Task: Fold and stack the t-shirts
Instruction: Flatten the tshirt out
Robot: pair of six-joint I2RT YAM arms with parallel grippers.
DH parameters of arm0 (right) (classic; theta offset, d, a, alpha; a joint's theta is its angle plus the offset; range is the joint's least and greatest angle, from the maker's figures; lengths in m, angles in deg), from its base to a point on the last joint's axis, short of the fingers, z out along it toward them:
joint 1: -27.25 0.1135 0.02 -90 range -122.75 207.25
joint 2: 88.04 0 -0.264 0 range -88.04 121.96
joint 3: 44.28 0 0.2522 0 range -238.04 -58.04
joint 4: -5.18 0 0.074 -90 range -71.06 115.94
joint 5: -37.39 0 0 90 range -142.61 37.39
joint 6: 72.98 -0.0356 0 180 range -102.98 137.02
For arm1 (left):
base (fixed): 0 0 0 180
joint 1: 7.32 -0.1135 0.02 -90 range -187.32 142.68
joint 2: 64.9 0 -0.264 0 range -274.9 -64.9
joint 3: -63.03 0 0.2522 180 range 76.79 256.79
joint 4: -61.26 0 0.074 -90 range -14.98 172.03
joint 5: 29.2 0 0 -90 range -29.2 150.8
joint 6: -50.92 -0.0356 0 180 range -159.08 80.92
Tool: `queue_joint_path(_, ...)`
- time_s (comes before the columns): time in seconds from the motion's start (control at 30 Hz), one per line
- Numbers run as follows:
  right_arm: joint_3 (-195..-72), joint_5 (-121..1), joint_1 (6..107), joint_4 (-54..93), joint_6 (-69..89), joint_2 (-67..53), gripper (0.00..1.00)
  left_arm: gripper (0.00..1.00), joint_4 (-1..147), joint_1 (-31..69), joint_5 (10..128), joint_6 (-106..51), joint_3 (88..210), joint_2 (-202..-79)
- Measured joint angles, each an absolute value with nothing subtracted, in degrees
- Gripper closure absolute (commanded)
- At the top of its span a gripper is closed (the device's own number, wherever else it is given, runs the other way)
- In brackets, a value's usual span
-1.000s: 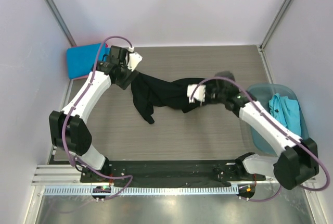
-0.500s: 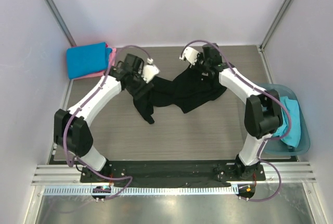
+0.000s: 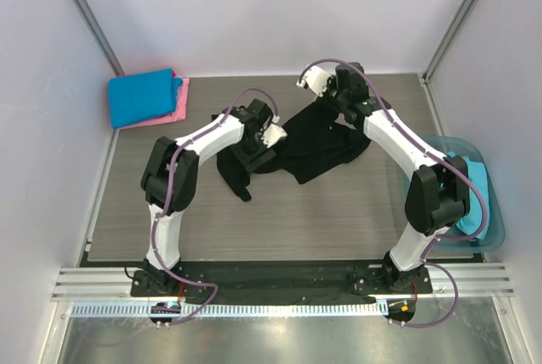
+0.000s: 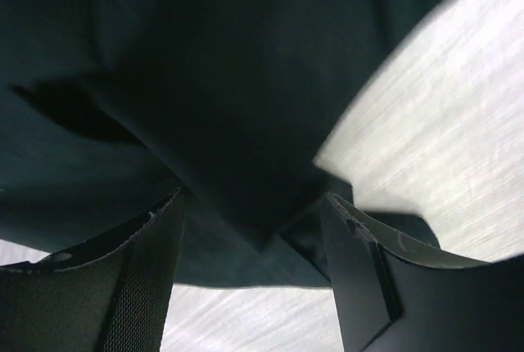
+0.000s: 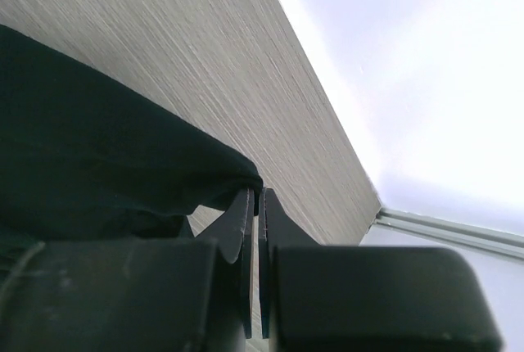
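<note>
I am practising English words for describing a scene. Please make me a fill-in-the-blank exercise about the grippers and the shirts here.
1. The left gripper is ____ above the black shirt.
2. The right gripper is ____ on its edge.
3. The blue shirt lies on a ____ one.
4. The turquoise shirt lies in the ____.
Missing words: open; shut; pink; tub.

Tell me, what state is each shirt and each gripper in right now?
black t-shirt, unfolded, crumpled on the table.
blue t-shirt, folded, topping a pile.
pink t-shirt, flat beneath the blue t-shirt, only edges showing.
turquoise t-shirt, bunched in the tub.
left gripper, open around a black fold.
right gripper, shut on the black t-shirt's edge.
</note>
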State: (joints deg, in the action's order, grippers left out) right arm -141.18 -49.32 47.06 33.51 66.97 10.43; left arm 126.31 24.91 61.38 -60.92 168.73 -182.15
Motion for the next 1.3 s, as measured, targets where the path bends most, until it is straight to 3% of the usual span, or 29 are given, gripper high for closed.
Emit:
queue_joint_path(0.23, -139.03, -49.13, 46.60, 33.58, 66.53, 9.32, 0.99, 0.33, 126.44, 24.80, 60.85, -59.74, 172.65, -180.73)
queue_joint_path(0.33, -138.53, -49.17, 45.95, 33.73, 65.90, 9.32, 0.99, 0.43, 126.95, 24.56, 59.30, -58.76, 176.10, -180.23)
queue_joint_path(0.6, -138.49, -49.13, 44.18, 33.77, 64.90, 9.34, 0.99, 0.50, 127.08, 21.15, 56.74, -57.45, 191.55, -189.04)
queue_joint_path(1.17, -145.15, -49.11, 41.16, 34.01, 64.46, 15.61, 0.99, 0.53, 128.54, 20.74, 55.17, -57.08, 191.86, -195.35)
queue_joint_path(1.3, -147.60, -49.11, 40.85, 34.01, 64.06, 17.27, 0.99, 0.58, 128.48, 20.74, 54.14, -57.01, 191.90, -197.06)
